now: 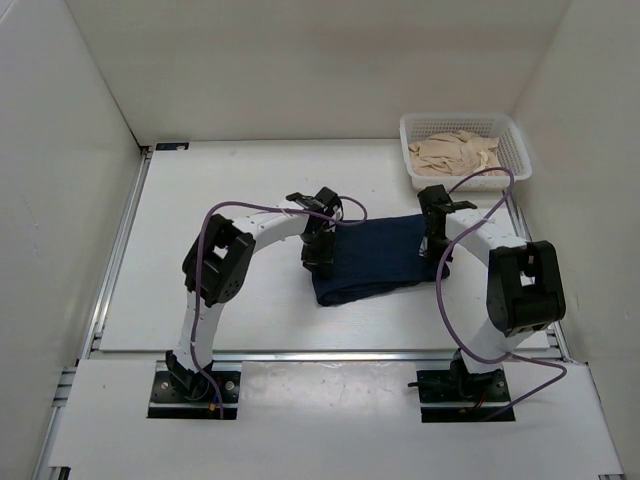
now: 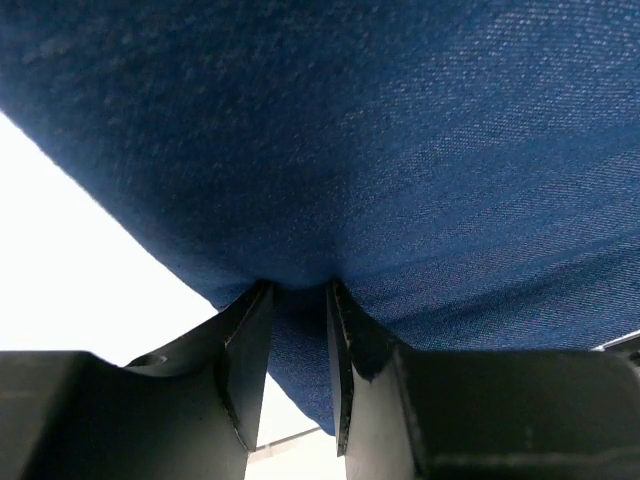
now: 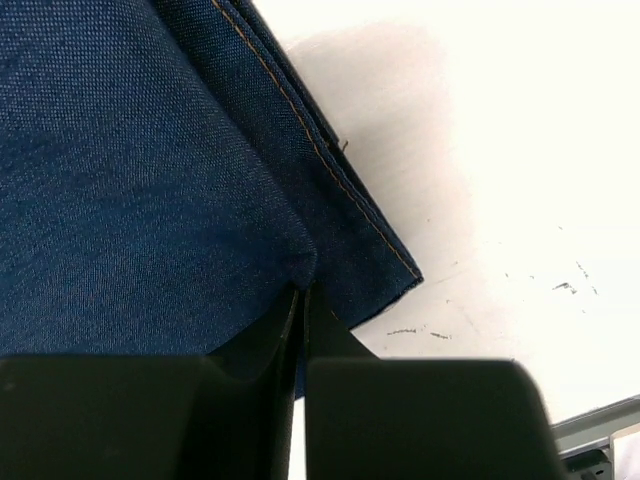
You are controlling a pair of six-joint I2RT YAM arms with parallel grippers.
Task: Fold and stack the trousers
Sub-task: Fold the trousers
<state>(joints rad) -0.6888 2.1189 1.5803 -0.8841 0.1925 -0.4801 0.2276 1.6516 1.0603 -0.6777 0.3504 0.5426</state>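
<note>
You had the trousers (image 1: 378, 258) folded mid-surface (image 1: 220, 190). Your left pincer (image 2: 300, 292) was clamped on a bunched fold and your right pincer (image 3: 302, 290) pinched the cloth beside the stitched hem, both about to let go of it.

Bright, even light falls from overhead in the top view, leaving only faint, soft shadows on the white surface (image 1: 200, 210). In both wrist views that surface is blown out almost to glare. The denim weave of the trousers (image 3: 150, 180) is sharp, and a pale shadow edges the cloth in the right wrist view.
</note>
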